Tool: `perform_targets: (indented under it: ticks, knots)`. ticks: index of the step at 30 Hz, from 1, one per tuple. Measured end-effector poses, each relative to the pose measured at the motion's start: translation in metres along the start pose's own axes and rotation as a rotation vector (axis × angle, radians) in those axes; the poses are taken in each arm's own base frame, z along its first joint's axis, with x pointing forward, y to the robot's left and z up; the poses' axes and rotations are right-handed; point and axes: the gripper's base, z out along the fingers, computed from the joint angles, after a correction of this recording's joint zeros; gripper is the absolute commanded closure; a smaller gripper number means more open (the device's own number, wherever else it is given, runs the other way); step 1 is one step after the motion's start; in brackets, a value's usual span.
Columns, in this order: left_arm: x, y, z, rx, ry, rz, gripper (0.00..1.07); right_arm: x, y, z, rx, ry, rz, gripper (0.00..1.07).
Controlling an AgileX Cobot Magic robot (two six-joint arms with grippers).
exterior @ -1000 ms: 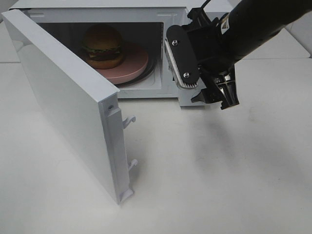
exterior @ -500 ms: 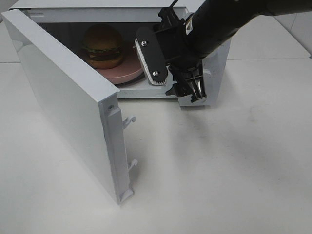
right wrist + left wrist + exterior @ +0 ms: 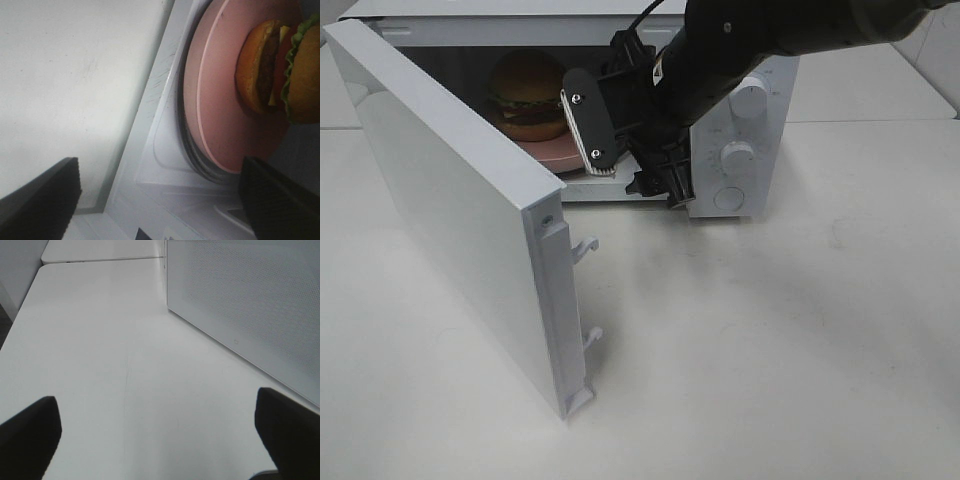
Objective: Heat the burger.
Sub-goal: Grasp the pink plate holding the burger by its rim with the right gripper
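While the right gripper [image 3: 625,158] hangs spread and empty, burger [image 3: 528,95] (on pink plate [image 3: 220,100]): soft, stacked, probably light; take gently by bun sides.

Worktop [image 3: 770,350] is carrying one microwave [image 3: 470,30], holding one burger [image 3: 530,95] and one pink plate [image 3: 555,150]. Panel is showing three round controls [image 3: 736,155]; door [image 3: 450,210] is showing two latch hooks [image 3: 583,247].
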Motion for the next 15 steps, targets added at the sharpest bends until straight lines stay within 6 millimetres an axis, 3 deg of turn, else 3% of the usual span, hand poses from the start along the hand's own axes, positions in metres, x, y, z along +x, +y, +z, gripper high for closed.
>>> perform_targets:
  ticks: [15]
  knots:
    - [0.0, 0.0, 0.0, 0.0, 0.0, 0.0, 0.09, -0.004, -0.017, 0.057, 0.012, -0.001, 0.036, 0.25]
